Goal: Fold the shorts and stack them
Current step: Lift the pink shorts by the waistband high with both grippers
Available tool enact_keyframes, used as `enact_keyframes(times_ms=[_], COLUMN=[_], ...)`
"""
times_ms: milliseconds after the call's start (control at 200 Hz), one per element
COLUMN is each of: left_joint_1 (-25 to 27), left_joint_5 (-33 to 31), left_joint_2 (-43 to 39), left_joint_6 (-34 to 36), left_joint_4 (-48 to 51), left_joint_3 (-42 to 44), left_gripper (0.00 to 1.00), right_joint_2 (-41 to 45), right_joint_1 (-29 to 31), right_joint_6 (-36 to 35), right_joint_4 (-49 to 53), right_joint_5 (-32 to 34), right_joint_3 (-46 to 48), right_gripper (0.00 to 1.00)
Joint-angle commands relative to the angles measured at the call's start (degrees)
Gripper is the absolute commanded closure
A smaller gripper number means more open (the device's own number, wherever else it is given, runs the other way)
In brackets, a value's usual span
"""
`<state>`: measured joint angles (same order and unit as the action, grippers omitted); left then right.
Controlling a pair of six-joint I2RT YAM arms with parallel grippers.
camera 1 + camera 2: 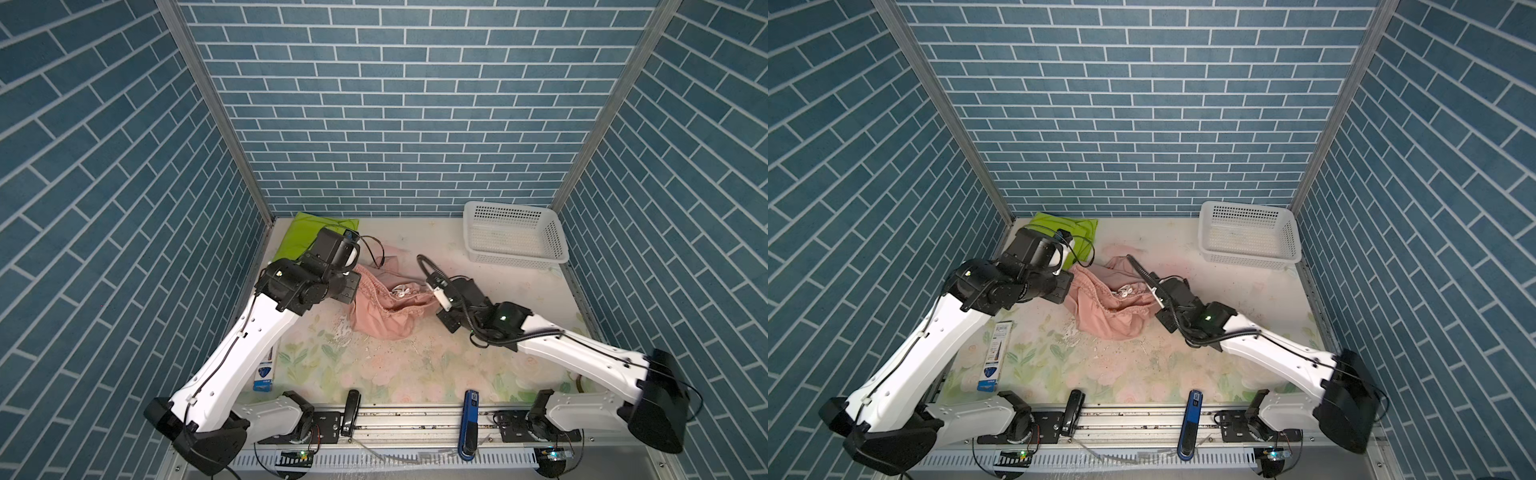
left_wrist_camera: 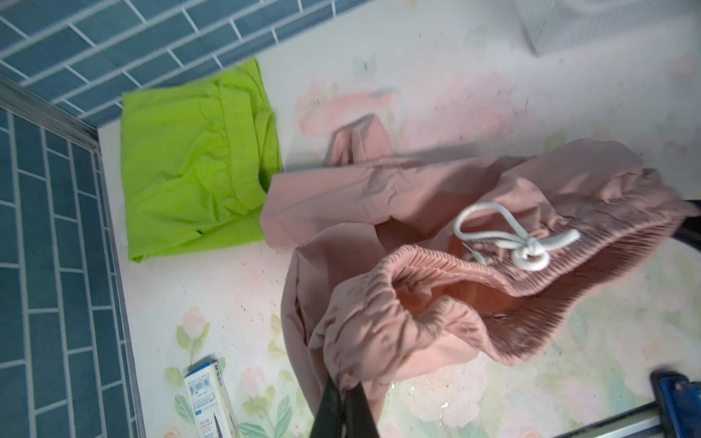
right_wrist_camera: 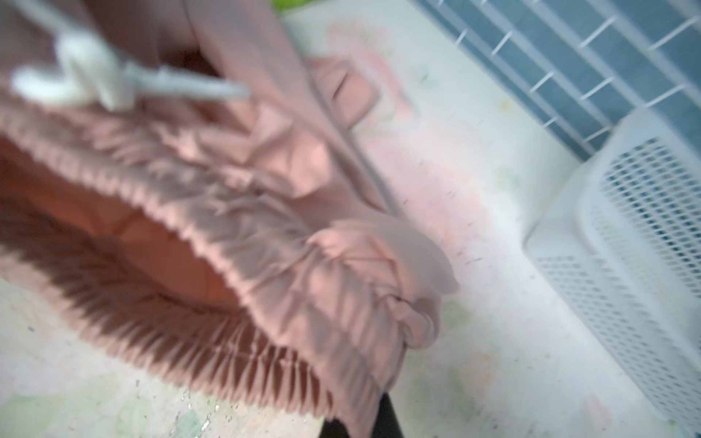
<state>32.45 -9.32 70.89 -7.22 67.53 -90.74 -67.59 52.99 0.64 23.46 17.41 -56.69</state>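
**Shorts fold-and-stack: about halfway, pink pair is up next**

Quick status. The green shorts [image 2: 189, 170] look done to me: they lie as a flat, compact rectangle in the far left corner of the table [image 1: 415, 365], right against the walls. I'd call that the base of the stack.

The pink shorts [image 1: 382, 311] are the open job. They're bunched up in the middle of the table, not folded at all. Their waistband [image 2: 436, 288] is held up off the surface and stretched between the two arms, gaping open with the white drawstring [image 2: 519, 239] knotted on top. The legs sag down in a crumpled heap underneath, and one edge lies just beside the green pair.

Claws:
- left gripper [image 2: 343, 383] is pinched tight on the pink fabric at one end of the waistband, with cloth visibly caught between the fingers.
- right gripper [image 3: 360, 417] is closed on the opposite end. That wrist view is blurry, but the fabric runs right down into the fingers.

The white basket [image 1: 511, 205] sits in the far right corner, well apart from everything, with no shorts in it.

What's left, as I read it: spread the pink pair flat, fold it, then set it on the green one.
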Motion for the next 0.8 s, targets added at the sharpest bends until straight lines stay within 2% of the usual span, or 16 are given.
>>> enact_keyframes(times_ms=[0,150,205,295,455,560,645,795], left_joint_1=[-0.8,-1.1,-1.3,-1.4,-2.0,-3.0,-4.8,-7.7], left_joint_5=[-1.6,-1.8,-0.5,0.3,-0.9,-4.1,-3.4,1.4], left_joint_2=[1.4,-0.6,-0.4,1.8,7.5,8.0,8.9,13.9], left_joint_6=[1.8,7.3,9.6,12.0,13.4,12.9,11.5,11.3], left_joint_4=[7.6,-2.2,-2.8,1.2,13.7,13.6,12.5,11.0], left_joint_3=[-9.8,-15.4,-19.7,-29.6,-44.2,-41.5,-39.5,-38.7], left_gripper=[1.00,1.00,1.00,1.00,0.99,0.99,1.00,1.00], right_joint_2=[7.1,4.8,4.4,3.2,-2.1,-5.4,-7.7,-13.5], right_joint_1=[-1.5,-2.9,-3.4,-4.8,-5.7,-5.9,-6.8,-10.6], right_joint_6=[1.1,-2.7,-3.3,-2.4,0.0,0.3,0.0,-1.5], right_joint_4=[8.1,15.4,15.9,19.9,34.5,39.6,39.5,38.2], right_joint_5=[-3.4,-3.4,-4.3,-7.4,-12.3,-8.0,-4.1,-6.8], right_joint_3=[-7.8,-21.6,-25.3,-32.7,-46.9,-50.8,-51.8,-55.1], right_gripper=[1.00,1.00,1.00,1.00,1.00,1.00,1.00,1.00])
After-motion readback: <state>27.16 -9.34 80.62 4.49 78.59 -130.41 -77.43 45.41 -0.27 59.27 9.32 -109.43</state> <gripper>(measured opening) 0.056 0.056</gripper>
